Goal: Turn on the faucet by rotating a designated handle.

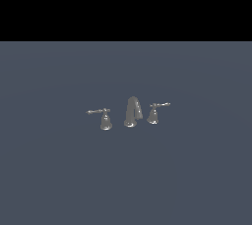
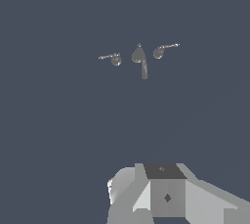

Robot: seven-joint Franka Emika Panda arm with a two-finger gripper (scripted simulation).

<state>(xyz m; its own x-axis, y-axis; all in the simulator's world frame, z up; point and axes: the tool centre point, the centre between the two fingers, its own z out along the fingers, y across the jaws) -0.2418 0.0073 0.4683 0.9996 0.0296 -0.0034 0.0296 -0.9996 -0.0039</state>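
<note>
1. The small silvery handle, a bell-shaped base topped by a thin lever, stands just beside the arched silvery metal spout, on the exterior view's right of it. Its lever points away from the spout, so the free tip is open to a sideways push.
2. The spout is the middle piece of the three-piece faucet. From the wrist view its arch runs toward the camera.
3. A twin silvery lever handle stands on the spout's other side, a little farther off, with its lever mirrored outward. That mirroring is what tells the two apart.
4. All three pieces stand upright on the flat blue-grey worktop, apart from one another.
5. The grey, blocky end effector shows only as its body at the wrist view's edge, well apart from the spout and touching nothing. Its fingers are out of sight, so I cannot tell how far open it is. It appears to hold nothing.
6. Judged from this, the approach is not yet made.
</note>
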